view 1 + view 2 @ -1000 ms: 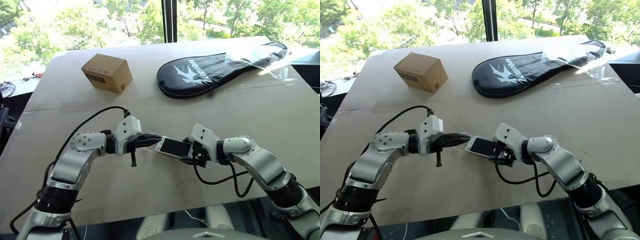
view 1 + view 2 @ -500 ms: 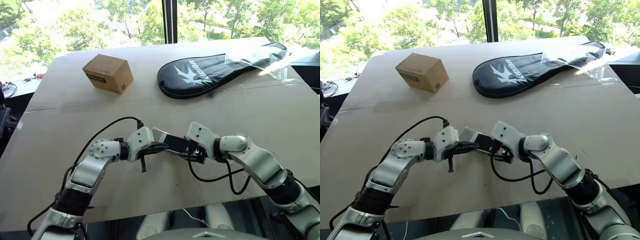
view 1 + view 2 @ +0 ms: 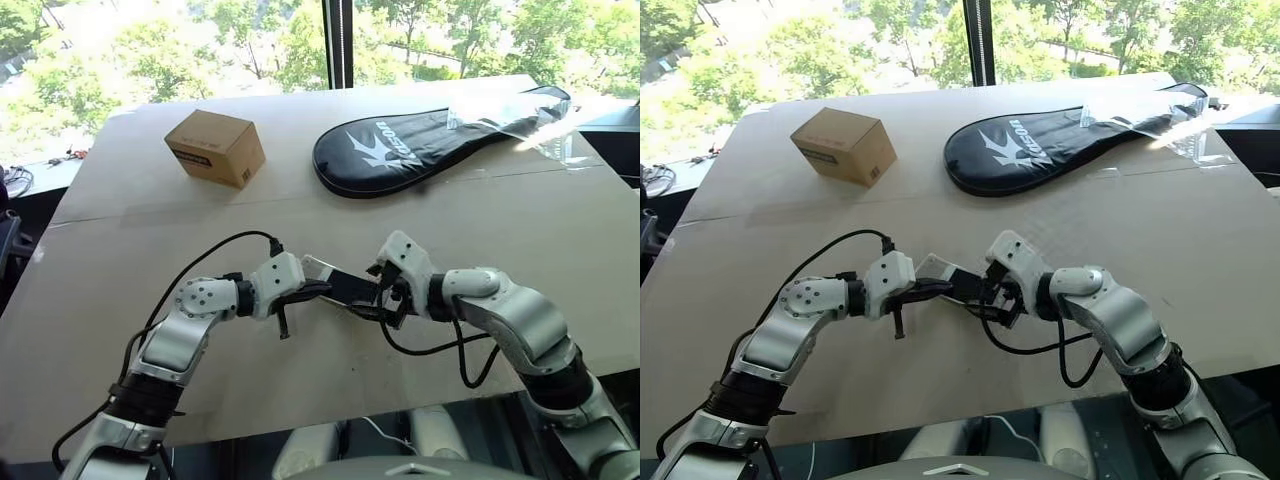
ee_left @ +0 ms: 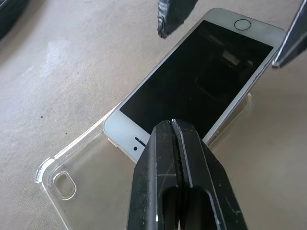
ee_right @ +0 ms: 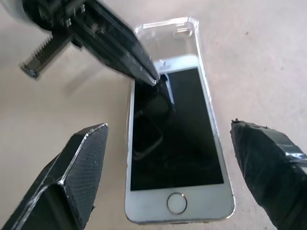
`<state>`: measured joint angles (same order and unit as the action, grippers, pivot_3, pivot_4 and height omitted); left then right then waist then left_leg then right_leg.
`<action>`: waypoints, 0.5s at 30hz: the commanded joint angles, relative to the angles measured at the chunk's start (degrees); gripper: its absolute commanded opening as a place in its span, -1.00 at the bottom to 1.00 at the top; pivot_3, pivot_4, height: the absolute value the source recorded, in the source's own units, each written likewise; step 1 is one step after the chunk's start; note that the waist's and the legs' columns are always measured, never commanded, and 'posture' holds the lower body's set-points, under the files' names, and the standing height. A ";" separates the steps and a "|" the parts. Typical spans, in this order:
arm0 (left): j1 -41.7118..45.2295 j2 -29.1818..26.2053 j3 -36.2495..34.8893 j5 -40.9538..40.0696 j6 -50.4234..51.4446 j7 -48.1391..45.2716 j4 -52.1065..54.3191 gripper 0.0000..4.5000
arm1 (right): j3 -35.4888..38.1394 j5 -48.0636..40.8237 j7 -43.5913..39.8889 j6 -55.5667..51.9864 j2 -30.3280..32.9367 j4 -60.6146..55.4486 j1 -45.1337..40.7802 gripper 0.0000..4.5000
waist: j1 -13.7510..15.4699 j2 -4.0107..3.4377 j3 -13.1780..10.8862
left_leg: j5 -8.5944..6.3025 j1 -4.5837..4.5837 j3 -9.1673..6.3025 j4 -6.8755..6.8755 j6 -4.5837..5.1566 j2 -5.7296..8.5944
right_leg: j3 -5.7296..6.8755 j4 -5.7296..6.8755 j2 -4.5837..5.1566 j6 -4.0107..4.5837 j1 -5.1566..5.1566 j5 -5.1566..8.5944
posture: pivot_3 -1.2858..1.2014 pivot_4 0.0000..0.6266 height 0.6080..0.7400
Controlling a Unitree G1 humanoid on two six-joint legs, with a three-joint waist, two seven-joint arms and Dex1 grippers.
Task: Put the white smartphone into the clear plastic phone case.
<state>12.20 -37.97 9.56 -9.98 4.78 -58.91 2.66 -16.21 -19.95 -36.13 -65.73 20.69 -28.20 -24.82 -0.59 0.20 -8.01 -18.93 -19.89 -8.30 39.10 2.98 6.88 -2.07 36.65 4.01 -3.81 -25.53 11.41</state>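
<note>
I see the big brown desk (image 3: 500,230) with my two arms meeting in the middle. The thin clear plastic phone case (image 4: 72,177) lies flat on it, and the small white smartphone with the dark screen (image 5: 175,139) lies on top, slid partway along, so the case's camera end is bare. I think the phone is not pushed in yet. My right fingers (image 5: 168,187) stand wide apart on both sides of the phone, not squeezing it. My left fingers (image 4: 176,129) are pressed together, tip on the phone's top end. Left to do: line it up and press it in.
</note>
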 commanded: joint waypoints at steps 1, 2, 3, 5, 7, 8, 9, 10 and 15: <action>-1.26 -0.77 1.32 2.22 0.60 -0.23 -2.46 -1.00 | 6.87 -4.36 -2.38 -1.85 3.99 -3.26 0.00 0.93 | 0.20 0.00 0.00 | 0.00 0.00 0.00 0.00 0.00 0.00 | 0.00 0.00 0.00 0.00 0.00 0.00 | 0.03 -0.52 1.00; -1.24 -0.74 1.29 2.20 0.52 -0.22 -2.51 -1.00 | 7.42 -4.87 -3.23 -1.78 6.02 -3.65 0.14 0.93 | 0.28 0.00 0.00 | 0.00 0.00 0.00 0.00 0.00 0.02 | 0.00 -0.02 0.01 0.00 0.00 0.00 | 0.03 -0.52 1.00; -1.23 -0.66 1.21 2.17 0.28 -0.14 -2.55 -1.00 | 7.74 -5.60 -4.36 -1.87 8.19 -4.06 0.32 0.83 | 0.40 -0.01 0.00 | 0.00 0.00 0.00 0.00 0.01 0.04 | 0.00 -0.02 0.02 0.00 0.00 0.00 | 0.03 -0.52 1.00; -1.04 -0.32 0.61 1.58 -0.29 0.09 -2.06 -1.00 | 6.99 -7.14 -7.78 -1.17 13.58 -5.52 1.10 0.53 | 0.46 -0.01 0.00 | 0.00 0.00 0.00 0.00 0.01 0.04 | 0.01 -0.04 0.03 0.00 0.01 0.00 | 0.03 -0.52 1.00; 0.30 0.79 -1.74 -1.68 2.07 1.22 1.07 -1.00 | 4.29 -6.34 -9.32 0.40 18.32 -6.16 2.26 0.11 | 0.51 -0.03 -0.02 | 0.00 -0.01 0.00 -0.01 0.00 0.04 | 0.01 -0.03 0.04 -0.01 0.01 0.00 | 0.03 -0.52 1.00; 0.89 1.06 -2.42 -2.60 2.86 1.51 2.00 -1.00 | 3.47 -6.12 -9.54 1.07 19.46 -6.08 2.52 -0.11 | 0.51 -0.02 -0.02 | 0.00 -0.02 0.00 -0.02 0.01 0.03 | 0.01 -0.03 0.04 -0.01 0.01 0.01 | 0.03 -0.52 1.00; 1.80 1.22 -3.17 -3.41 3.53 1.73 2.71 -1.00 | 2.93 -6.13 -9.58 1.47 20.05 -5.91 2.71 -0.31 | 0.43 0.01 -0.04 | 0.00 -0.05 -0.01 -0.01 0.01 0.02 | 0.02 -0.03 0.04 -0.01 0.01 0.01 | 0.03 -0.52 1.00; 2.68 1.44 -3.84 -3.98 4.16 2.06 2.94 -1.00 | 2.58 -6.15 -9.47 1.84 20.32 -5.62 2.80 -0.56 | 0.37 0.03 -0.05 | 0.00 -0.07 0.00 0.00 0.01 0.02 | 0.01 -0.03 0.04 -0.01 0.00 0.00 | 0.03 -0.52 1.00; 10.47 0.76 -8.16 -2.38 5.09 6.42 -5.51 -1.00 | -2.56 -2.73 -7.71 4.68 20.28 -3.45 1.63 -0.96 | 0.35 0.12 -0.11 | 0.00 -0.11 -0.03 0.08 0.00 0.02 | 0.05 0.00 0.05 -0.01 -0.02 0.00 | 0.03 -0.52 1.00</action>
<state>22.43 -35.98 3.29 -13.51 10.80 -53.82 -0.22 -17.94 -23.75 -44.29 -62.71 40.89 -31.14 -22.27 -0.24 0.32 -8.12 -18.93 -20.00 -8.32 39.19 2.98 6.91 -2.03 36.65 4.05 -3.82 -25.57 11.42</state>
